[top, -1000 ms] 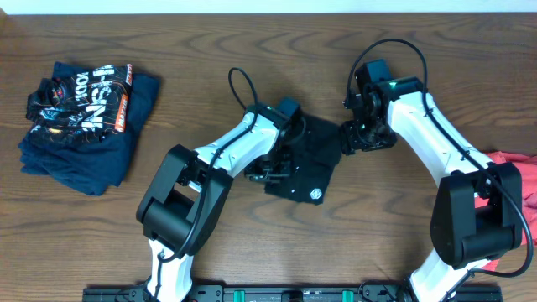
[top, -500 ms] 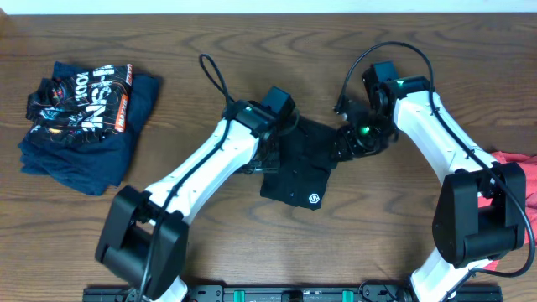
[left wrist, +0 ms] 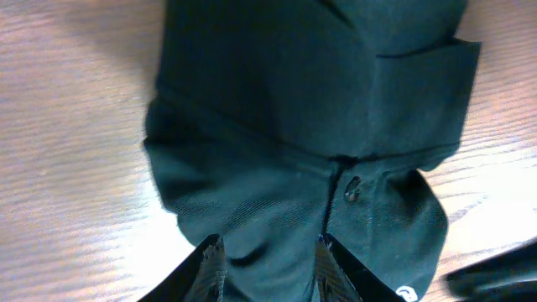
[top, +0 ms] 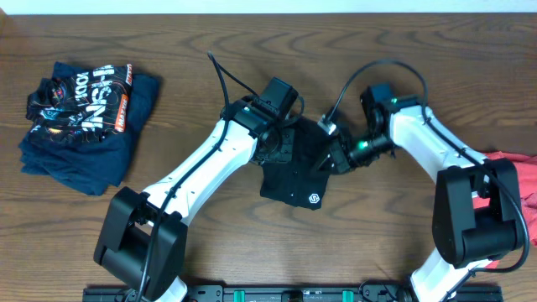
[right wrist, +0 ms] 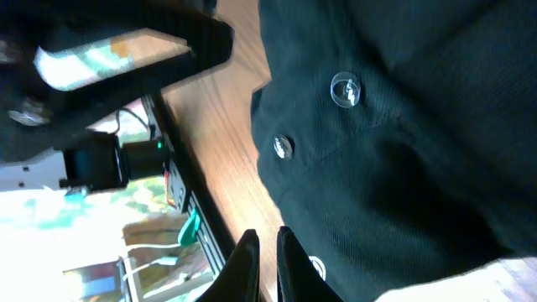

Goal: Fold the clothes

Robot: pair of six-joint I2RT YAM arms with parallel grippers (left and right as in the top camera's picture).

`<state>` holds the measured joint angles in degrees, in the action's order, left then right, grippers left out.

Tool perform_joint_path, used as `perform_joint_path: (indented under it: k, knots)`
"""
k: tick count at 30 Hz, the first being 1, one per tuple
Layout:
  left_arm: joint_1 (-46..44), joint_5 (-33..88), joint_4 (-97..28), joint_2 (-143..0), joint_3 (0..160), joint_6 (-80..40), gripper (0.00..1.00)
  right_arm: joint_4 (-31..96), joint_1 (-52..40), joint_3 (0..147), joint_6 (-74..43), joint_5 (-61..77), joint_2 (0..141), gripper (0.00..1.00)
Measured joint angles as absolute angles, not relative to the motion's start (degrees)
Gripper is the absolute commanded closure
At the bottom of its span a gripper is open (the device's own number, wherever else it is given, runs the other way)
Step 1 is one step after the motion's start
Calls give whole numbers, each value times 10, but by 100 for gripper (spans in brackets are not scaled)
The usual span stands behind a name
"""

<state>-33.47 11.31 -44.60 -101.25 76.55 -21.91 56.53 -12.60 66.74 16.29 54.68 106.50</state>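
Fingers of my left gripper [left wrist: 268,245] stand apart above the black shirt [top: 294,164], released rather than clenched. I judge that lets them pin or re-pinch the cloth near its buttons [right wrist: 345,88]. My right gripper [right wrist: 267,239] shows its fingers almost together at the shirt's edge; whether cloth is caught between them I cannot tell. The shirt lies bunched in the middle of the table [top: 419,50] between both arms, so each can work one side. Navy clothes [top: 80,117] sit piled far left and a red one [top: 516,180] far right, out of the way.
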Motion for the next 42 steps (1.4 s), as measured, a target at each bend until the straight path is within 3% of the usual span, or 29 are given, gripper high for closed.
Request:
perform_joint_path:
  k: [15,25,29,35,37,38,42]
  knots:
    - [-334,138,-227,-1017,579,-214,61,400,-147,585,82,482,1143,91]
    - [-326,140,-214,-1011,567,-236,55,375,-111,586,33,497,1155,88]
    - [-326,147,-219,-1010,567,-246,54,384,-81,599,24,484,1155,82]
    - [-322,201,-243,-962,556,-259,37,439,-26,672,25,395,1159,78]
    - [-322,208,-238,-920,555,-246,6,465,-14,697,28,363,1159,78]
    - [-321,205,-232,-892,555,-241,0,480,-9,709,30,349,1159,78]
    - [-303,158,-224,-787,557,-228,2,512,-6,746,33,319,1158,73]
